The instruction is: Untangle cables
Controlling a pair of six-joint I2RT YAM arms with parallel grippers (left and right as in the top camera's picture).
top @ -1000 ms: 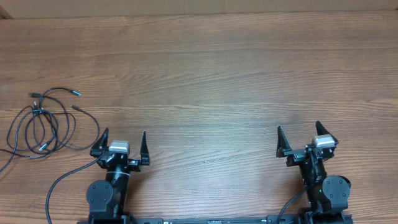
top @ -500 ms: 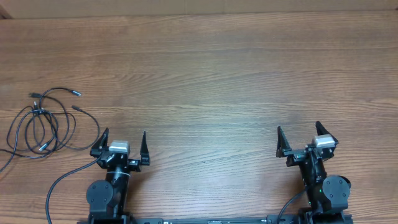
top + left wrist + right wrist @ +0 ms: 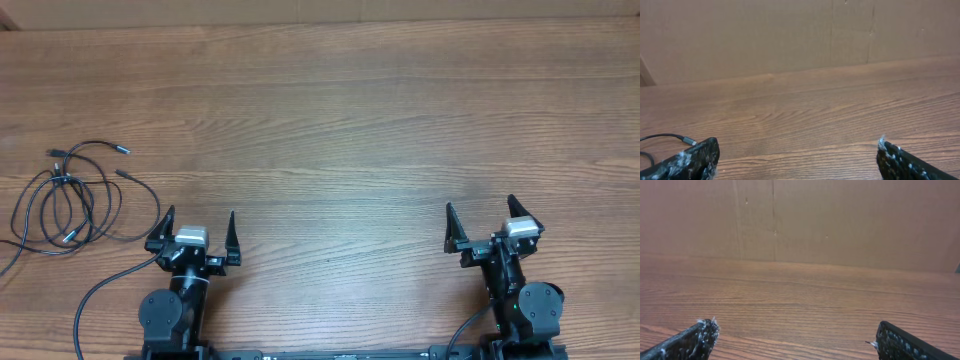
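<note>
Left gripper (image 3: 198, 222) stood with jaws spread as wide as they go and nothing between them; from its wrist view we saw only bare table (image 3: 350, 120) in the gap. Right gripper (image 3: 480, 211) was the same, with jaws fully apart and holding nothing. Both sat at the near edge of the table, well apart from each other, one toward each side, fingers pointing at the far edge. The cables (image 3: 62, 182) lay on the table at the far left, beyond and to the left of the left gripper, near it but not touching. We noted thin black cords in a loose bunch of overlapping loops, with several small plug ends poking out along the top and right side, and one strand trailing toward the left edge of the overhead view. How many cords there were we could not tell. In the left wrist view a silver-tipped end showed low at the left, close by the jaw. A thicker black wire (image 3: 97, 291) curved from the left arm toward the near edge. A brown cardboard wall (image 3: 840, 220) closed the far side.
</note>
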